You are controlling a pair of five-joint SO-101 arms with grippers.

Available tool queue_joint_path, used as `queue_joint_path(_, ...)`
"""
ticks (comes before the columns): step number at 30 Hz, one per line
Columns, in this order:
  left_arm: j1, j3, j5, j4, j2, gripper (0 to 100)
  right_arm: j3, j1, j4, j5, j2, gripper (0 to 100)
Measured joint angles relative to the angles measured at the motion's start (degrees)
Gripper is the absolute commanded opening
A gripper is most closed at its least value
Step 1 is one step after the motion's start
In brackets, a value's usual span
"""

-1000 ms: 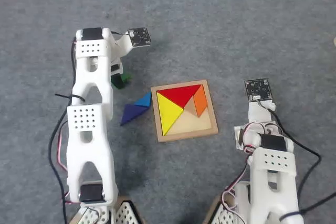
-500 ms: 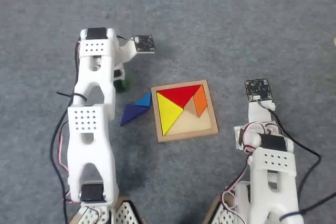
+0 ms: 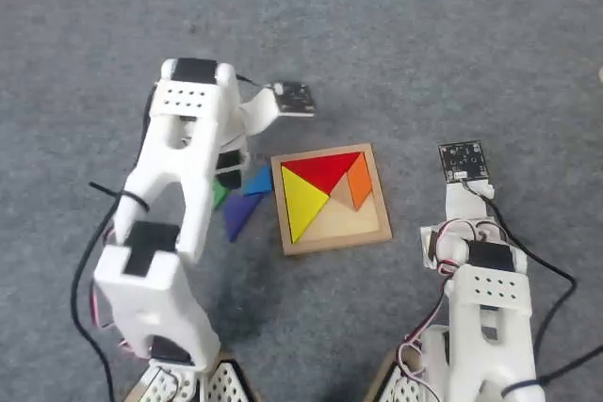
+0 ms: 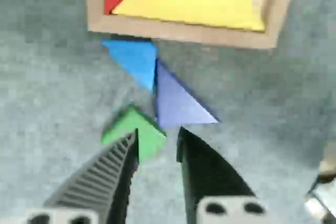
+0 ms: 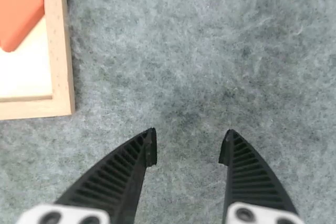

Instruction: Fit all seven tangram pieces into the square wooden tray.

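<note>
Left hand [image 4: 157, 131] swung nearer tray [image 4: 184, 32]; fingers [image 4: 202, 169] hover above green piece [image 4: 140, 128].

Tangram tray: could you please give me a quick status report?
Left claw hovering above green piece, beside tray. Right claw open over carpet. Red, yellow, orange seated; blue, purple loose by tray's edge.

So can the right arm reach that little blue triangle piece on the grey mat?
Probably not easily. The right gripper sits on the far side of the square wooden tray, which lies between it and the blue triangle piece, and the left gripper hangs right by that triangle.
</note>
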Motion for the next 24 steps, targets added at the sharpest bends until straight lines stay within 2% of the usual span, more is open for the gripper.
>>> queue_joint_path(3,2.11,0.26,3.87,0.0,-2.46,15,0.0,0.0,0.0,0.0,0.0,21.2)
queue_joint_path(7,0.18,0.26,4.84,-1.14,-2.81,24,0.0,0.0,0.0,0.0,0.0,21.2)
queue_joint_path(10,-3.87,0.26,6.68,-1.14,-1.14,24,0.0,0.0,0.0,0.0,0.0,21.2)
queue_joint_path(18,-9.05,0.26,25.58,-6.51,11.43,24,0.0,0.0,0.0,0.0,0.0,21.2)
queue_joint_path(24,-9.85,-1.14,27.96,-10.37,14.95,24,0.0,0.0,0.0,0.0,0.0,21.2)
